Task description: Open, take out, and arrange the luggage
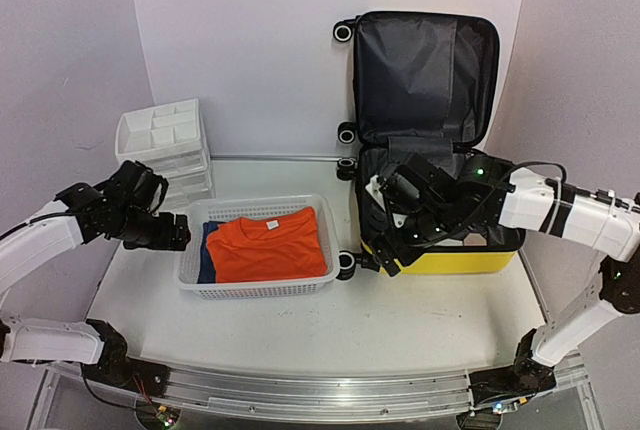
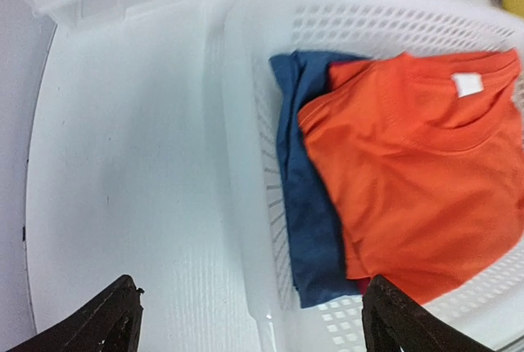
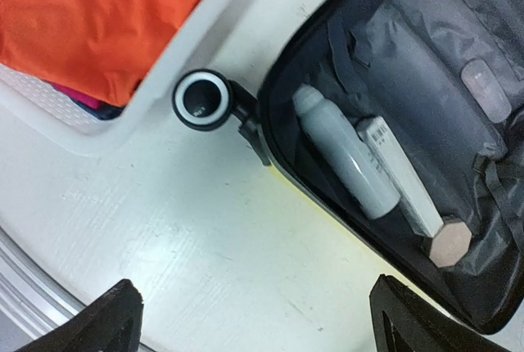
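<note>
A white mesh basket [image 1: 255, 290] sits mid-desk [image 1: 330, 325], holding an orange shirt [image 1: 270, 245] over a blue garment [image 1: 208, 250]. A drawer unit [image 1: 165, 145] stands far left. The luggage [image 1: 480, 261] lies open at the right, lid against the far wall, with a grey bottle [image 3: 344, 160] and a white tube [image 3: 401, 176] inside. The left fingers [image 2: 115, 319] are spread at the basket's left rim. The right fingers [image 3: 110, 323] are spread above the luggage's near-left corner.

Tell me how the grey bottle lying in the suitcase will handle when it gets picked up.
The grey bottle looks round and smooth, so it may roll or slip when gripped. It lies on soft lining in the luggage, beside a white tube, which probably steadies it. It looks rigid.
</note>
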